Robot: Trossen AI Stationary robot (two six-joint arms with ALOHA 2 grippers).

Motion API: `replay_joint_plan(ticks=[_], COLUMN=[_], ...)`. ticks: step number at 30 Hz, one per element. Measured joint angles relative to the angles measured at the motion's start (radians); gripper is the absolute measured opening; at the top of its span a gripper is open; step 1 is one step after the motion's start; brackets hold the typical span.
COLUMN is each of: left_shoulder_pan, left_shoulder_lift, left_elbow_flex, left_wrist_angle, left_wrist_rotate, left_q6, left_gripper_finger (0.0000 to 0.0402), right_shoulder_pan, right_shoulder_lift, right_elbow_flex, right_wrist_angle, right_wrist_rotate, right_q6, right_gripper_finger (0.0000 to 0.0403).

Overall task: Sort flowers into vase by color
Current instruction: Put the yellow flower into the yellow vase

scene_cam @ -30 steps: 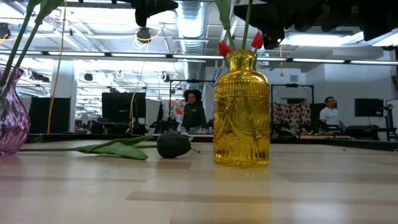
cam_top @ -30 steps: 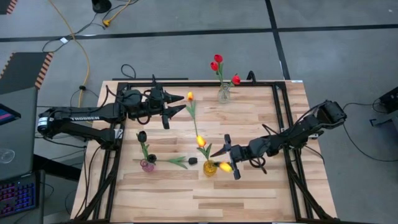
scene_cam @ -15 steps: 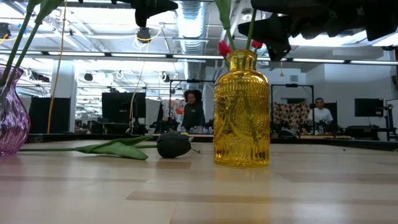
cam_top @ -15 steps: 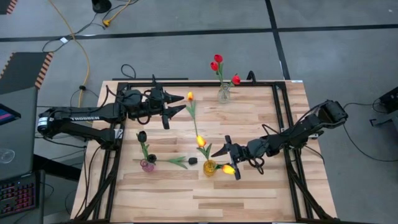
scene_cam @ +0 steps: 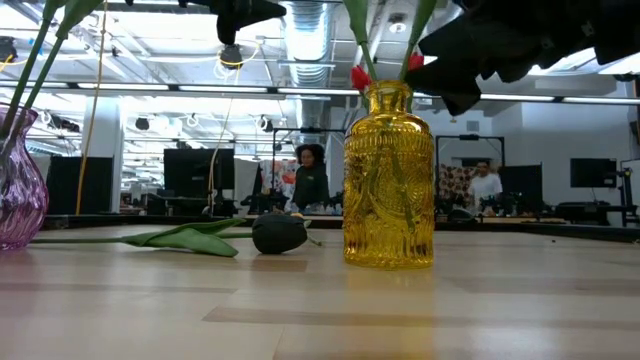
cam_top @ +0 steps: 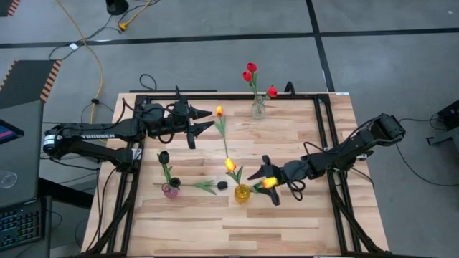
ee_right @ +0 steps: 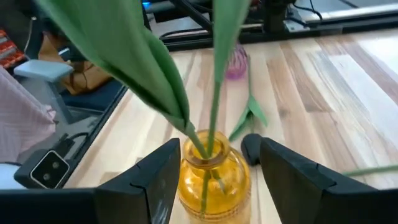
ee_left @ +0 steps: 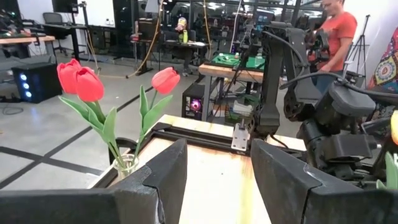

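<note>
A yellow vase point(cam_top: 242, 192) stands near the table's middle with green stems point(ee_right: 214, 93) in it. One yellow-orange tulip head point(cam_top: 230, 164) leans over its far side. Another lies on the table beside my left gripper point(cam_top: 212, 118), which is open, level and holds nothing. My right gripper point(cam_top: 254, 184) is open just right of the vase's mouth, and a third yellow head point(cam_top: 269, 183) shows over its fingers. A black tulip point(cam_top: 163, 156) stands in the purple vase point(cam_top: 170, 190). Another black tulip point(scene_cam: 280, 233) lies on its side on the table. Red tulips point(cam_top: 251, 70) fill a clear vase point(cam_top: 258, 109). My right gripper has the third yellow tulip's head point(cam_top: 269, 183) lying over its open fingers. I cannot tell whether it touches them. The wrist view shows both fingers point(ee_right: 155, 180) standing apart from the vase and the stems.
A black frame point(cam_top: 326, 143) runs around the tabletop. The lying black tulip's leaves point(scene_cam: 190, 238) stretch between the purple and yellow vases. Bare wood lies along the near edge point(cam_top: 237, 233) and at the far right. People stand in the room beyond the table.
My right gripper has tipped and rolled beside the yellow vase's mouth. In the low view it shows larger and lower, to the right of the vase's neck. The yellow head over its fingers has shifted toward the table's right and far edges.
</note>
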Motion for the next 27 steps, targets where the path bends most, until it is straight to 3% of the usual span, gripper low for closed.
replay_joint_plan(ticks=[12, 22, 27], left_shoulder_pan=[0.000, 0.000, 0.001], left_shoulder_lift=[0.000, 0.000, 0.000], left_elbow_flex=[0.000, 0.000, 0.000], left_wrist_angle=[-0.063, -0.069, -0.095], left_wrist_rotate=[0.000, -0.001, -0.100], left_q6=[0.000, -0.015, -0.099], left_gripper_finger=[0.0165, 0.0165, 0.0165], right_shoulder_pan=[-0.020, -0.112, -0.171], right_shoulder_lift=[-0.020, -0.124, -0.135], right_elbow_flex=[0.000, 0.000, 0.000], right_wrist_angle=[-0.066, -0.251, -0.283], right_wrist_rotate=[0.000, 0.024, 0.026], right_q6=[0.008, 0.007, 0.008], right_gripper_finger=[0.0246, 0.0239, 0.0238])
